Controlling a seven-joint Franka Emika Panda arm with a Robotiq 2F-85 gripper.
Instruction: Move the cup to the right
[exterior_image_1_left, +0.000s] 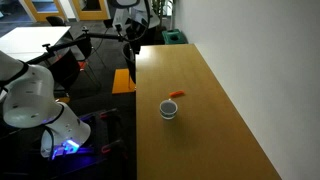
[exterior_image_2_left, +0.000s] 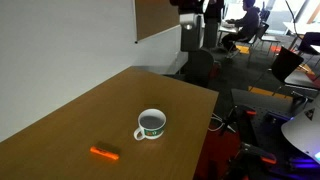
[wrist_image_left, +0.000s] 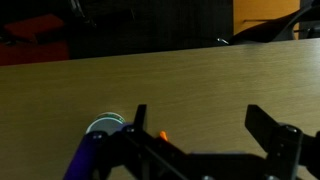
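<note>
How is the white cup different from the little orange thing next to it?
The cup is white and round; the orange thing is long and thin. The cup stands upright and taller; the orange thing lies flat. Both rest on the wooden table, not touching.

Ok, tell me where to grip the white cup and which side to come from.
Come from straight above and close across the rim of the cup. It stands upright, short and wide, mouth up, with nothing touching it. Probably keep the fingers off its small handle, which sticks out on one side. The gripper looks open wide enough.
</note>
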